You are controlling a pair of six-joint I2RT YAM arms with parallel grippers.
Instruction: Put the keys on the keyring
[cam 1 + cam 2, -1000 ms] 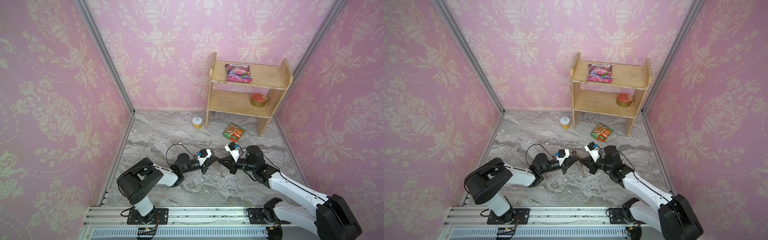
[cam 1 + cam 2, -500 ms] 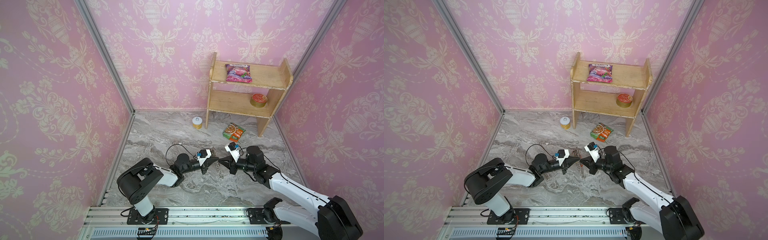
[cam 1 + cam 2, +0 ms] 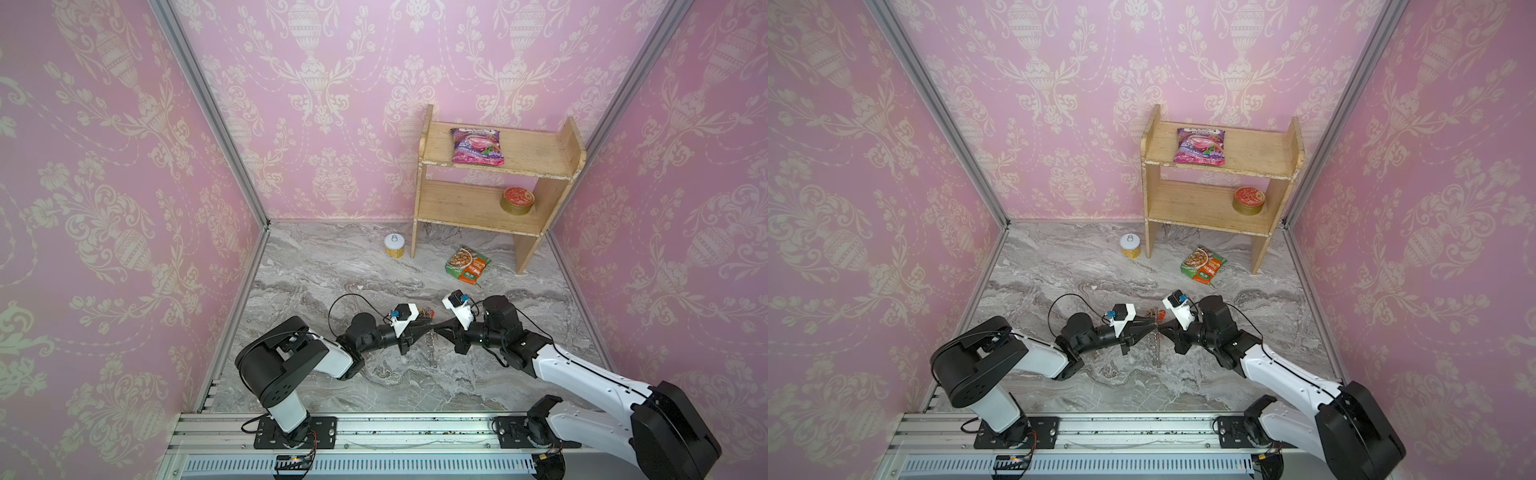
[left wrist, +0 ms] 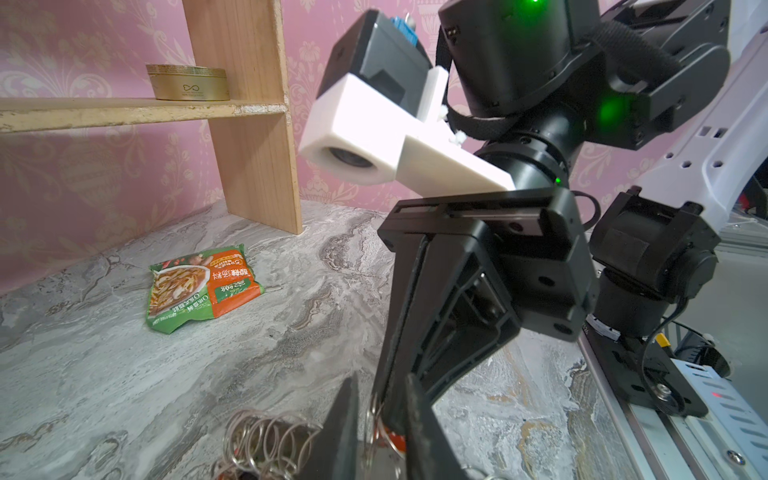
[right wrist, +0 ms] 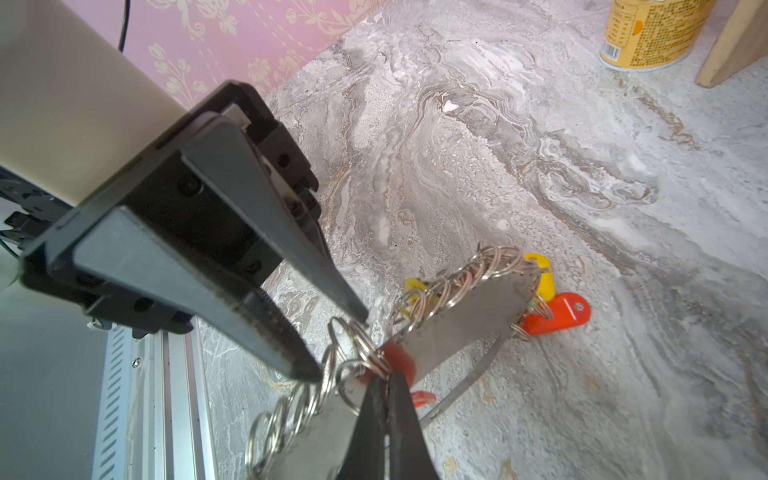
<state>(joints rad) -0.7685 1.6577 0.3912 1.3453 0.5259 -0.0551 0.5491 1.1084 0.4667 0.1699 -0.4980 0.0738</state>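
Right gripper (image 5: 387, 376) is clamped on one ring of the keyring (image 5: 465, 320), over the middle of the tabletop (image 5: 540, 124) in both top views. Left gripper (image 5: 336, 347) meets it tip to tip, its jaws slightly apart with a neighbouring ring between them. The keyring's grey band stretches away from the right gripper, and its chain of rings dangles below both. Keys (image 5: 557, 311) with yellow and red tags hang at the band's far end, and another red tag sits against the clamped ring.
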